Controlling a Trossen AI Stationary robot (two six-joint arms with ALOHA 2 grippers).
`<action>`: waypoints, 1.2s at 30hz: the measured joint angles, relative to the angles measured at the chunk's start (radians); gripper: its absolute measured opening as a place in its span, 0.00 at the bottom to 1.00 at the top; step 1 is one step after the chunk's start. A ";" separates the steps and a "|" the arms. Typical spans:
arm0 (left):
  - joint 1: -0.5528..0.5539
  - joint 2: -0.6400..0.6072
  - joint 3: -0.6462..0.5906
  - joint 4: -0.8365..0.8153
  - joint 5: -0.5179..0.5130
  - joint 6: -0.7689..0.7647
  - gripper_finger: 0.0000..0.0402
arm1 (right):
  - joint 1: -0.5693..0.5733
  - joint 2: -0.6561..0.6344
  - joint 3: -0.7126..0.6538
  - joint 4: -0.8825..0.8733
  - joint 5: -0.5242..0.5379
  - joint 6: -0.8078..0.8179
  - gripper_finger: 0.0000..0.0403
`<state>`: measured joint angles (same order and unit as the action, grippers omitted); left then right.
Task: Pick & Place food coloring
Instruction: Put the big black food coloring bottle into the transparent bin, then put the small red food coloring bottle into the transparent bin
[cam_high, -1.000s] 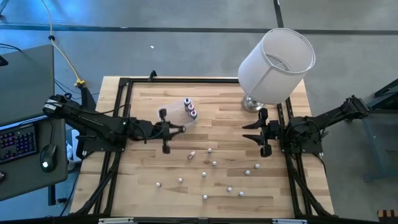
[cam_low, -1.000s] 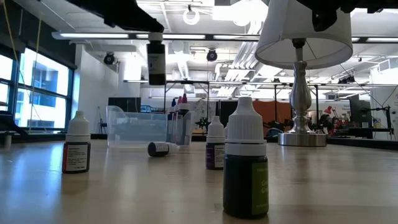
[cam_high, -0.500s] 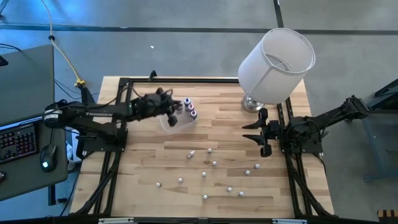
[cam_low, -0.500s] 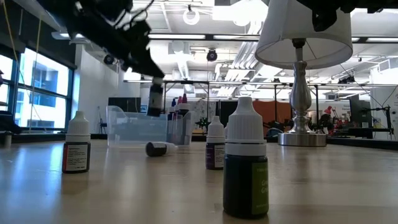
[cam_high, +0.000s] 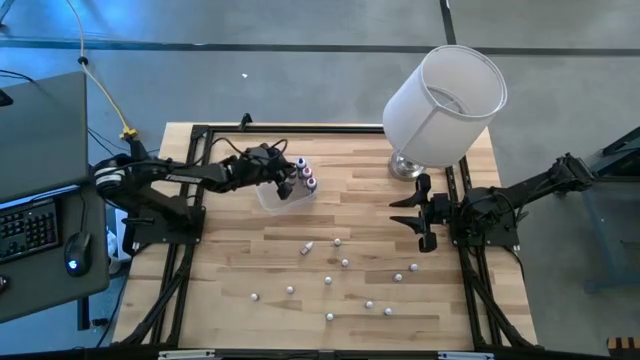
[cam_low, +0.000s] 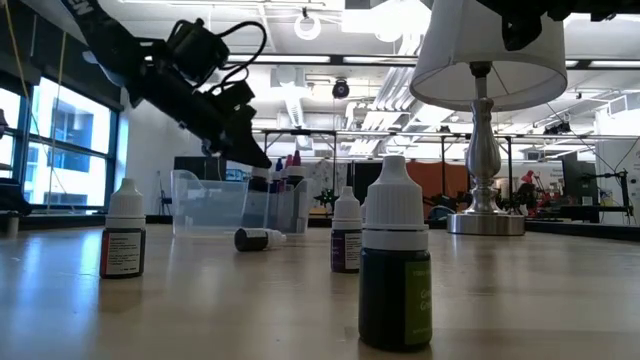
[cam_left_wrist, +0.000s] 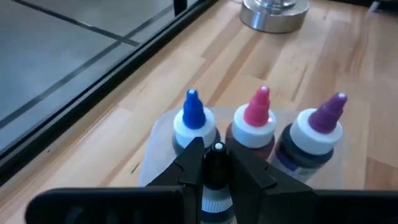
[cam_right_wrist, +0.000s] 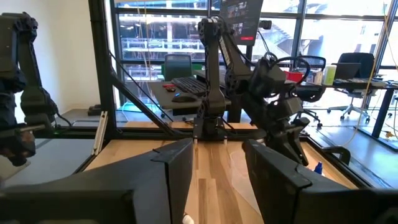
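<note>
Two dark arms work at a wooden table (cam_high: 240, 300) beside a white lamp (cam_high: 445, 100). Left gripper (cam_high: 285, 182), jaws clamped on a white-capped food coloring bottle (cam_left_wrist: 216, 165), hangs over the clear tub (cam_high: 270, 198) holding blue (cam_left_wrist: 193, 115), pink (cam_left_wrist: 258, 112) and purple-topped bottles (cam_left_wrist: 326, 118). Placing seems underway; next comes lowering, then release. Right gripper (cam_high: 424, 214) waits, jaws apart. Loose bottles (cam_high: 345, 263) dot the table; their colours are unreadable from above.

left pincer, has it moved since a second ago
Yes. In the high view the left pincer, shut on a small bottle, has swung from the open table away toward the far edge and now sits at the clear tub.
</note>
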<state>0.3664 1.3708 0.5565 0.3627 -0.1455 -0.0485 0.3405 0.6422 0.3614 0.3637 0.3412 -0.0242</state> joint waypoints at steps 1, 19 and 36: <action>0.000 0.008 0.000 0.006 -0.002 0.000 0.13 | 0.000 0.000 0.000 0.000 0.000 0.000 0.35; 0.000 0.026 0.013 -0.003 -0.051 -0.002 0.25 | 0.000 0.000 0.000 0.000 0.000 0.000 0.35; 0.000 0.026 0.027 -0.007 -0.111 0.056 0.28 | 0.000 0.000 0.000 0.000 0.000 0.001 0.35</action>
<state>0.3664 1.3971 0.5831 0.3560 -0.2567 0.0074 0.3408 0.6422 0.3614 0.3637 0.3408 -0.0235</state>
